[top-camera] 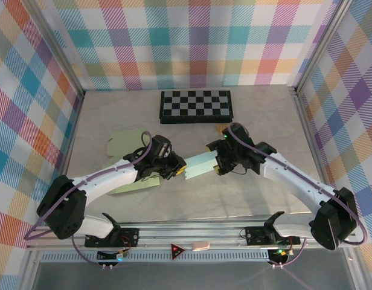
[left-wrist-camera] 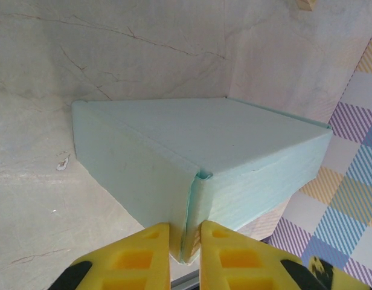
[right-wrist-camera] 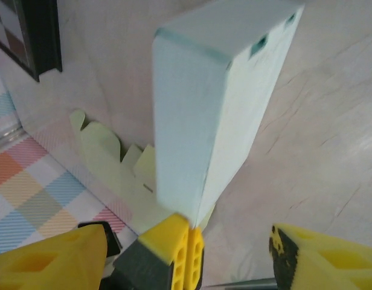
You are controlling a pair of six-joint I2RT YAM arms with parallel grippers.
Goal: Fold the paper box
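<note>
Centrally above the marbled beige bench (top-camera: 258, 115) hung the pale mint-green folded paper box (top-camera: 201, 164), closed up into a flat slab and lying aslant between the 2 arms. The left pincer (left-wrist-camera: 185, 235) was clamped on the box's near corner, its 2 yellow fingers (left-wrist-camera: 141, 260) pressed against either side of the folded seam. The right pincer (top-camera: 220, 164) stood at the box's opposite end, and in the right wrist view its yellow fingers (right-wrist-camera: 50, 260) were spread wide with neither touching the box, so it was open. In that same view 2 small slots showed near the box's upper edge. The box hung clear above the bench. A flat pale green die-cut card sheet (top-camera: 122, 145) with a scalloped edge lay on the bench to the left, partly under the left arm. A black-and-white folding chessboard (top-camera: 196, 106) lay well behind the box, near the checked back wall
</note>
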